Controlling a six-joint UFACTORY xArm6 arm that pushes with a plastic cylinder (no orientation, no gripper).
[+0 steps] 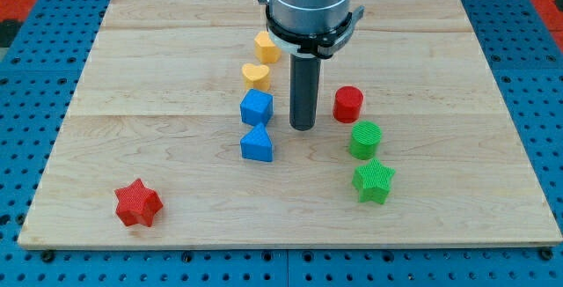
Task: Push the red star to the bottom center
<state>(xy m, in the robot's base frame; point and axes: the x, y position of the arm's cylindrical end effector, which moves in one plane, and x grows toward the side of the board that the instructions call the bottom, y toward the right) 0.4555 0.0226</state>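
The red star (138,203) lies near the bottom left corner of the wooden board (176,40). My tip (303,128) rests on the board near the middle, far up and to the right of the star. The tip stands between the blue cube (256,107) on its left and the red cylinder (347,104) on its right, touching neither.
A blue triangular block (257,144) lies below the blue cube. A yellow hexagon (266,47) and a yellow heart (256,77) lie above it. A green cylinder (365,139) and a green star (373,180) lie below the red cylinder.
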